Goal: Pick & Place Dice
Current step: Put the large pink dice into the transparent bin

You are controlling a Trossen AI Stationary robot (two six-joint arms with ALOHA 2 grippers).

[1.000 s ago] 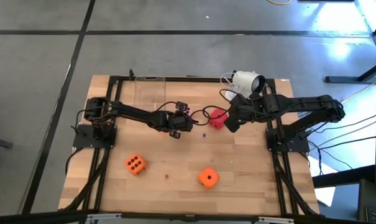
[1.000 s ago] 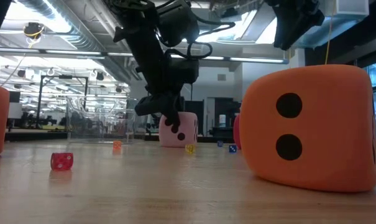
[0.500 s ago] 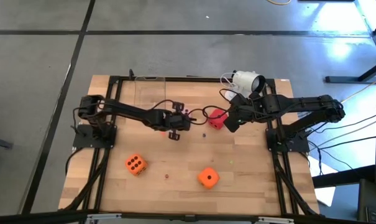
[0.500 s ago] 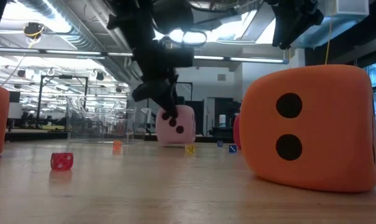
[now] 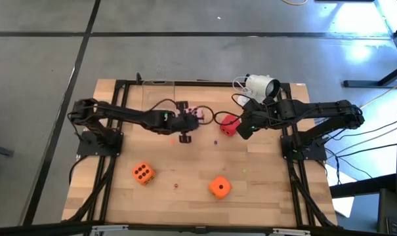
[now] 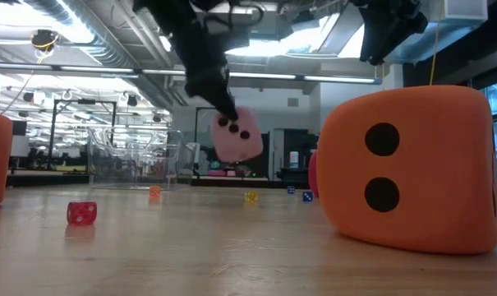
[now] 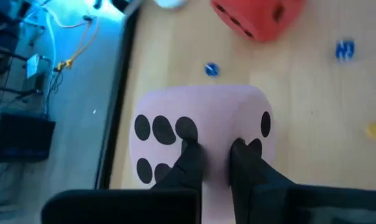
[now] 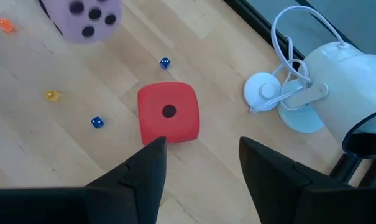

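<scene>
Nearest the table's front edge sit two orange dice [image 5: 219, 187] [image 5: 143, 173]. Farther back, the left gripper [image 5: 187, 122] pinches the pale pink die [image 6: 236, 134] and holds it clear of the wood. Beside it, the right gripper [image 8: 200, 158] hangs half open, well above the red die [image 8: 168, 114].

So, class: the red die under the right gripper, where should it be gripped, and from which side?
Probably from above: the red die sits flat, one-pip face up, with bare wood around it. The right gripper could close on two opposite side faces, squarely, mid-height.
</scene>
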